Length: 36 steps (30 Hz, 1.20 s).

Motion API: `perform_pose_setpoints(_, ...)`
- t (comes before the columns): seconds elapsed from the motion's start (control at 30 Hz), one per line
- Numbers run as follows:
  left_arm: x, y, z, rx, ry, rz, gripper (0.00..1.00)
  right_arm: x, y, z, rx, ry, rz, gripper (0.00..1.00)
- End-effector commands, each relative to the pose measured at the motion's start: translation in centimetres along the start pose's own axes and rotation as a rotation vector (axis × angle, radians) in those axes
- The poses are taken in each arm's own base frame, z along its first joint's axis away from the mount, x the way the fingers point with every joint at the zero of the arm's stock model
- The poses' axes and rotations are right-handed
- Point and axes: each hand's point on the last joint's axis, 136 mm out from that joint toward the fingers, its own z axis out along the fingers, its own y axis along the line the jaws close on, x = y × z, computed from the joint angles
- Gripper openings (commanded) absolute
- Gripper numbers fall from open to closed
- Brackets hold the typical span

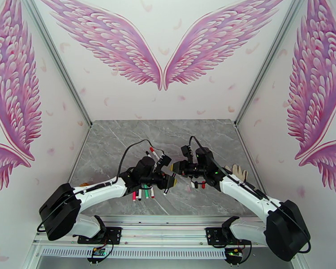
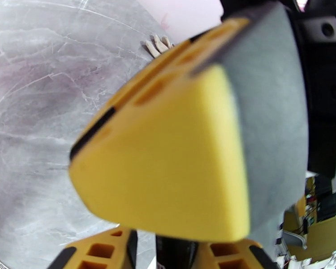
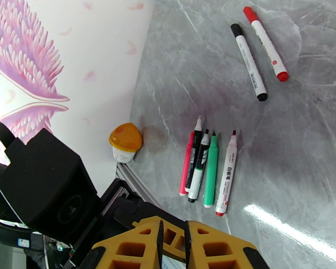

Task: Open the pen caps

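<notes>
1. Grey marble tabletop (image 1: 123, 140), pink wing murals (image 1: 123, 45) on the walls.
2. Right gripper (image 3: 173, 232) is partly open, with a gap between its yellow fingers.
3. Left gripper (image 2: 168, 249): narrow gap with something dark in it, can't tell if it's gripping.
4. Two pens (image 3: 249, 63) at 1 o'clock in the right wrist view, red cap (image 3: 250, 14) and black cap (image 3: 235, 30) both on.
5. Five uncapped pens (image 3: 210, 171) lie side by side toward 6 o'clock; barrel print is too small to read.
6. Orange-topped white thing (image 3: 125, 142) at their 9 o'clock.

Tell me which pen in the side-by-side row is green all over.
The green pen, lying between a black-and-white pen and a white pen with red ends; the others are pink, black or white.
</notes>
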Motion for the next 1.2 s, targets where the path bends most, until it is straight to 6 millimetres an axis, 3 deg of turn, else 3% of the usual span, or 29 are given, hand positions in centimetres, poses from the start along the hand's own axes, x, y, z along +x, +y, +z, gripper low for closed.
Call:
perform_pose_setpoints(0.0,-0.1,0.0,-0.1,0.007,-0.005,0.006,0.20,-1.0,2.1,-0.5,-0.036,-0.029,-0.029,0.13)
perform_pose_setpoints(0.27,1.2,2.4,-1.2,-0.239,0.029,0.120,0.09,-2.8,-1.7,-2.3,0.217,-0.179,0.039,0.08)
perform_pose_setpoints(0.4,1.7,2.6,-1.7,-0.305,0.036,0.164,0.09,-3.6,-2.2,-3.3,0.261,-0.244,0.067,0.07)
perform_pose_setpoints(0.53,2.4,0.0,-1.3,-0.130,0.056,0.135,0.09,-4.2,-1.1,-3.9,0.209,-0.275,0.037,0.06)
perform_pose_setpoints(0.67,2.3,-3.8,-1.5,0.138,0.066,0.081,0.08,-4.6,1.7,-4.1,0.024,-0.244,-0.035,0.06)
perform_pose_setpoints(0.77,2.1,-4.8,-1.8,0.193,0.074,0.082,0.08,-4.6,3.0,-4.6,-0.040,-0.230,-0.083,0.06)
perform_pose_setpoints(1.0,2.9,-4.6,-1.5,0.180,0.130,0.087,0.08,-5.3,2.9,-6.0,-0.018,-0.265,-0.100,0.06)
perform_pose_setpoints(1.17,3.0,-2.8,-1.2,0.061,0.128,0.098,0.09,-6.3,1.6,-7.2,0.068,-0.324,-0.082,0.06)
